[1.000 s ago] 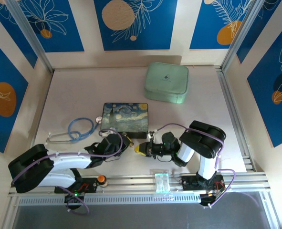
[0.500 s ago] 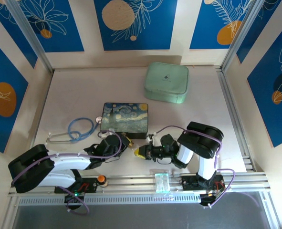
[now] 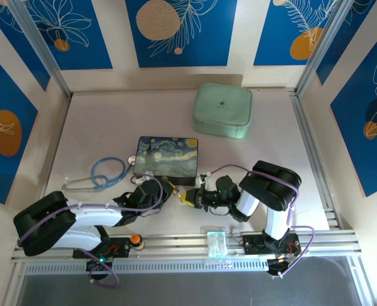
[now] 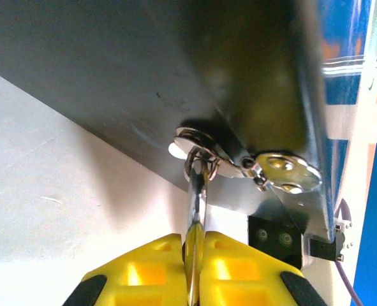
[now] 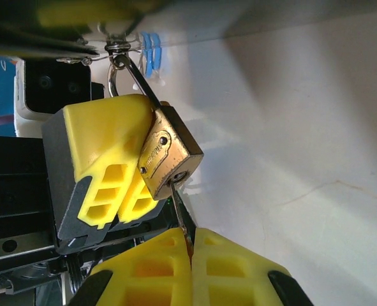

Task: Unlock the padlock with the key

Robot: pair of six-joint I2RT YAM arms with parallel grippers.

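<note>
The padlock (image 5: 169, 156) hangs mid-left in the right wrist view, its shackle (image 4: 194, 191) hooked through the hasp (image 4: 198, 137) of the tin (image 4: 143, 64). The left tool (image 4: 194, 248) is clamped on the shackle. The right tool (image 5: 189, 245) pinches the key (image 5: 178, 209), tip at the keyhole. The blade looks barely seated — a twist now could bend it or spin it in the grip. Held only by its shackle, the body may swing away — dragging the tin.
</note>
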